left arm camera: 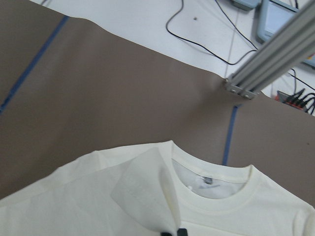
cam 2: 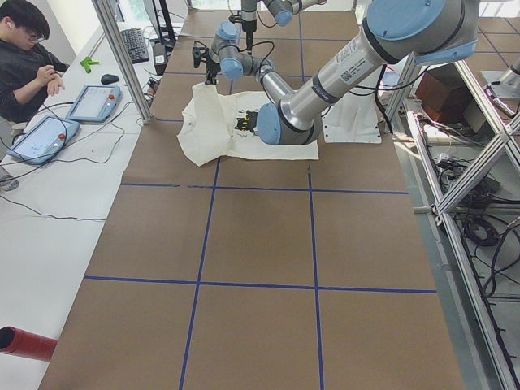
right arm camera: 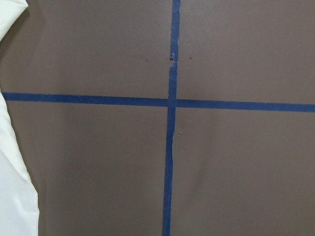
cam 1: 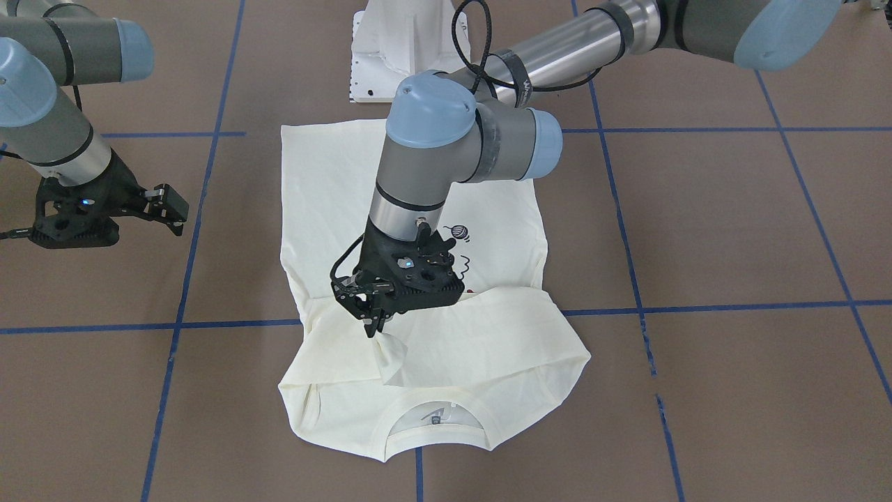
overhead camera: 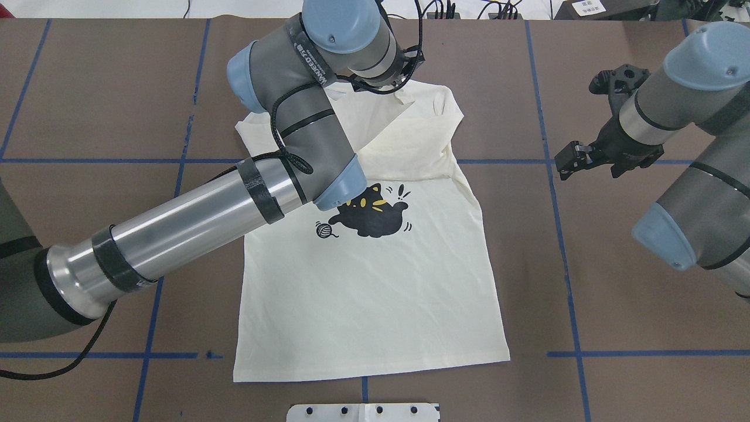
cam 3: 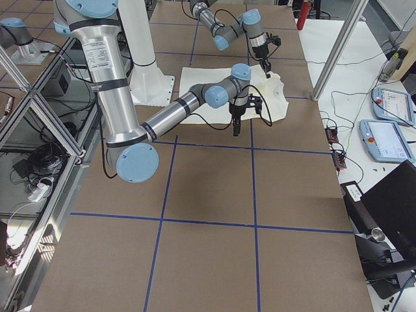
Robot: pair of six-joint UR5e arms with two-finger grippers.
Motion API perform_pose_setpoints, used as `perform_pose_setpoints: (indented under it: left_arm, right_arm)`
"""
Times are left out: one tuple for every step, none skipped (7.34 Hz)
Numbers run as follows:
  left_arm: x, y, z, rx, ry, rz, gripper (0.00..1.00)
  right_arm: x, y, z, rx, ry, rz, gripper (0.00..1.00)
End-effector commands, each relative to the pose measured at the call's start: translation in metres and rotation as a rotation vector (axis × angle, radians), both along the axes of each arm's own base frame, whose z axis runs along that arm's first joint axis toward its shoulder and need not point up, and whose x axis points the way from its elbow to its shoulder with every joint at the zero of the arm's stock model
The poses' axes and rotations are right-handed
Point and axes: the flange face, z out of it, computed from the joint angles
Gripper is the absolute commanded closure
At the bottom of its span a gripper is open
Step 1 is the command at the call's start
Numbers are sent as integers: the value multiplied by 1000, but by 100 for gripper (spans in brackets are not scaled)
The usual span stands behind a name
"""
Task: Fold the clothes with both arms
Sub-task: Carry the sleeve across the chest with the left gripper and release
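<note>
Pincer first, the left pincer [cam 1: 373, 326]: it is clenched on a sleeve cuff [cam 1: 391, 359] of the shirt [overhead camera: 363, 293] and holds that cuff raised well above the folded cloth, close to the collar [cam 1: 435, 404]. The left wrist view shows its tips pressed together with the pale fabric between them.

Moving rightward in the overhead view, the shirt lies in the middle of the desk [overhead camera: 615, 264], cat print [overhead camera: 372, 214] up, hem toward the robot and collar away from it. Its upper part is already doubled over the chest.

Farther right, well apart from the cloth, the right pincer [overhead camera: 571, 158] hangs over bare desk with nothing in it. Its jaws are wide open.

The fabric looks thin, light and limp, so I judge it will sag, drag and crease rather than keep a shape. It is not fragile and should not slip from a firm pinch. Good holds are the doubled edges: cuff, hem corners, shoulder seams or the ribbed collar.

Count: one shirt, two arms, two pincers.
</note>
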Motion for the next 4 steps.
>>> perform_pose_setpoints:
  left_arm:
    - [21,13,-7,-13,16,-1,100]
    - [57,27,-21,-31,6,-24,100]
    - [88,45,-33,-31,33,-31,79]
    - [96,50,-24,-4,38,-19,1]
  right_arm:
    - [-1,-1,0,-2,0,2,0]
    - [0,-1,0,-1,0,3,0]
    - [-1,-1,2,-4,2,1,0]
    - [-1,-2,1,-4,1,2,0]
